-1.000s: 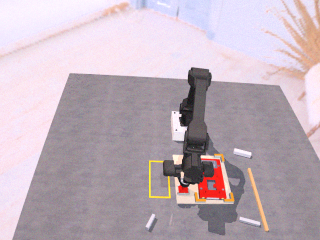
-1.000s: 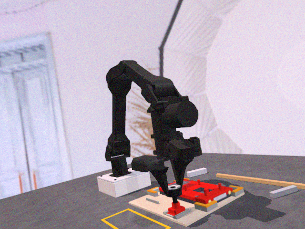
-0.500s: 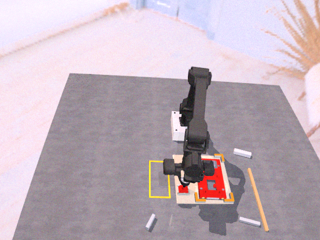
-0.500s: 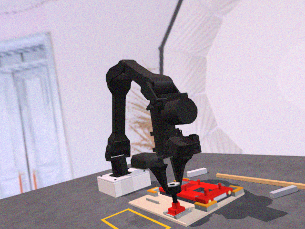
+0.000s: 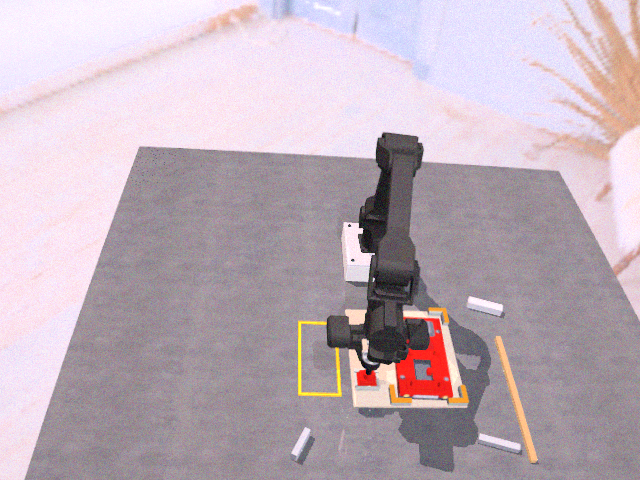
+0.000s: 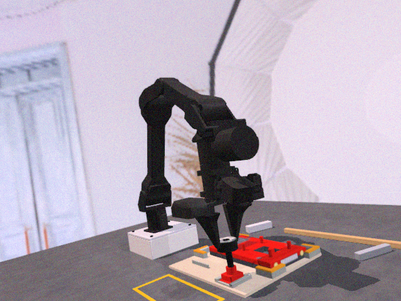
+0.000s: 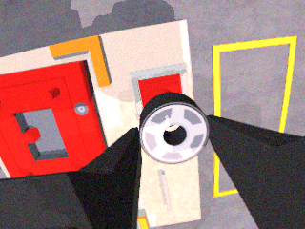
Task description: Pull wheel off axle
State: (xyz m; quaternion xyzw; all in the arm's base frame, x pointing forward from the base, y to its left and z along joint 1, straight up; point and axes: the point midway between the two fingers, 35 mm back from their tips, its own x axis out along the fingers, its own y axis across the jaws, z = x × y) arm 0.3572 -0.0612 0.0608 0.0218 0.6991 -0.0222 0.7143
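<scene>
The wheel (image 5: 366,359) (image 6: 227,244) (image 7: 154,151), black with a pale hub, is between the fingers of my gripper (image 6: 228,242) (image 7: 172,128), which is shut on it. It sits high around the upper end of the black axle (image 6: 229,259), with a long stretch of axle bare below it. Whether the axle's tip is still inside the hub is hard to tell. The axle stands upright on a red block (image 5: 366,379) (image 6: 232,276) (image 7: 159,84) on the beige board. The marked area, a yellow outline (image 5: 299,356) (image 6: 194,286) (image 7: 216,81), lies on the table beside the board.
The beige board (image 5: 369,398) (image 6: 186,264) (image 7: 143,50) also bears a red car chassis (image 5: 442,369) (image 7: 33,88) between orange corner pieces. Several pale bars (image 5: 484,305) (image 5: 300,444) and a long wooden strip (image 5: 515,397) (image 6: 339,237) lie on the table.
</scene>
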